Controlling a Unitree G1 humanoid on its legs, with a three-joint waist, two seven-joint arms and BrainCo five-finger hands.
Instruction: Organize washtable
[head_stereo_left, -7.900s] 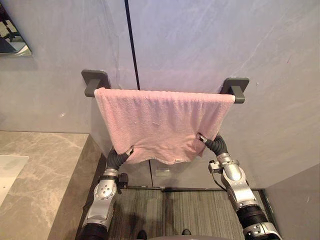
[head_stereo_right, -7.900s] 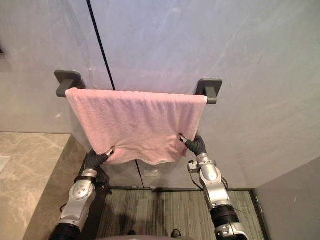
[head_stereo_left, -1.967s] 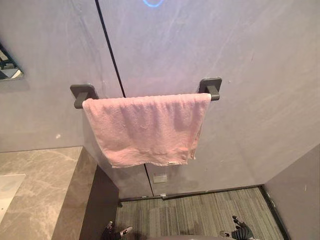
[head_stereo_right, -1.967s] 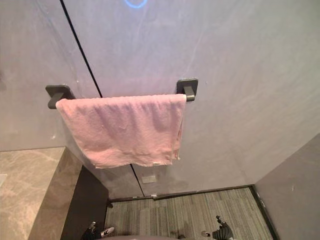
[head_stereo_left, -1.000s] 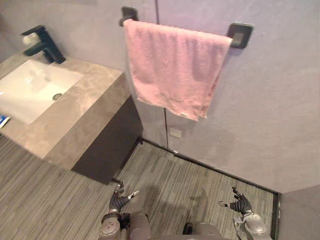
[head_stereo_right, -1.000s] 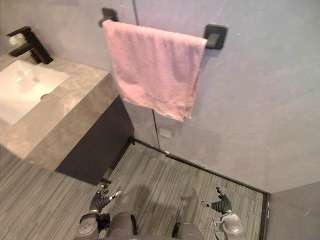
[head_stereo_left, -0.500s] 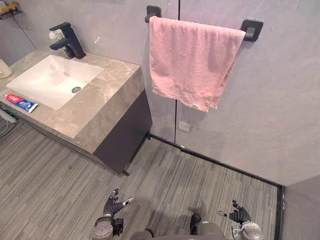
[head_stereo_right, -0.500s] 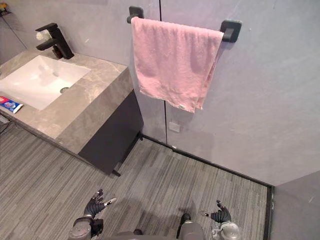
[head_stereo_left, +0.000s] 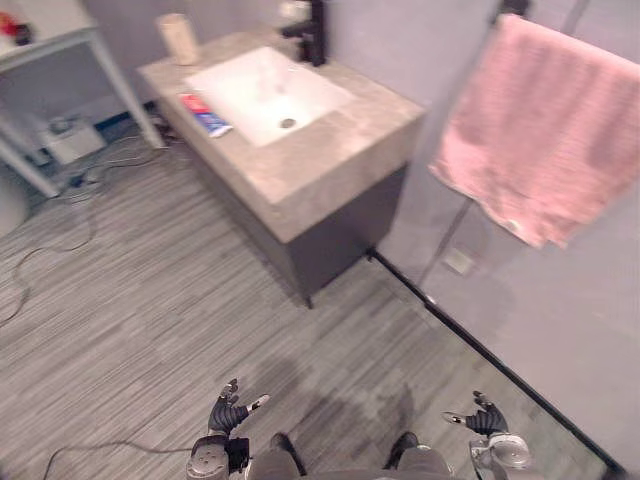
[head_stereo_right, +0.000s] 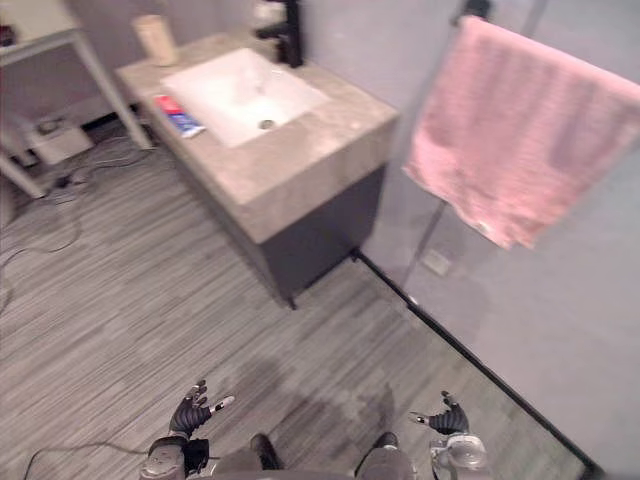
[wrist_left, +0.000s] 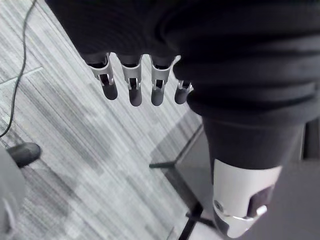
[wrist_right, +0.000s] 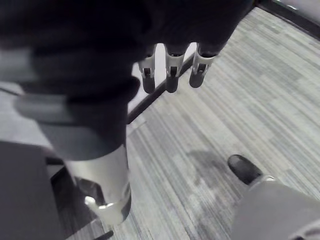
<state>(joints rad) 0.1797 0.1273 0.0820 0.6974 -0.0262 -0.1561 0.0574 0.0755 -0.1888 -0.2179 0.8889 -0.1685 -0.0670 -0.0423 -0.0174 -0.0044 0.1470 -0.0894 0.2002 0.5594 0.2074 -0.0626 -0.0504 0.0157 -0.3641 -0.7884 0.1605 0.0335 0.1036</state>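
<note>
The washtable (head_stereo_left: 330, 160) is a marble counter with a white sink (head_stereo_left: 265, 92) and a black tap (head_stereo_left: 312, 18). On its left rim lie a red, white and blue toothpaste tube (head_stereo_left: 205, 112) and a beige cup (head_stereo_left: 178, 38). A pink towel (head_stereo_left: 545, 130) hangs from a wall rail at the right. My left hand (head_stereo_left: 228, 415) and right hand (head_stereo_left: 484, 420) hang low over the floor, both open and empty, far from the counter. Straight fingers (wrist_left: 130, 85) show in the left wrist view, and straight fingers (wrist_right: 170, 75) in the right wrist view.
A dark cabinet (head_stereo_left: 340, 235) sits under the counter. A white table (head_stereo_left: 60, 35) stands at the upper left, with a white box (head_stereo_left: 68, 140) and loose cables (head_stereo_left: 60, 240) on the striped floor beneath it. A dark skirting strip (head_stereo_left: 500, 360) runs along the wall.
Both hands let go of the towel's lower corners and dropped lower. The camera has since swung left and down, bringing the washtable into view with the towel now at the right.
</note>
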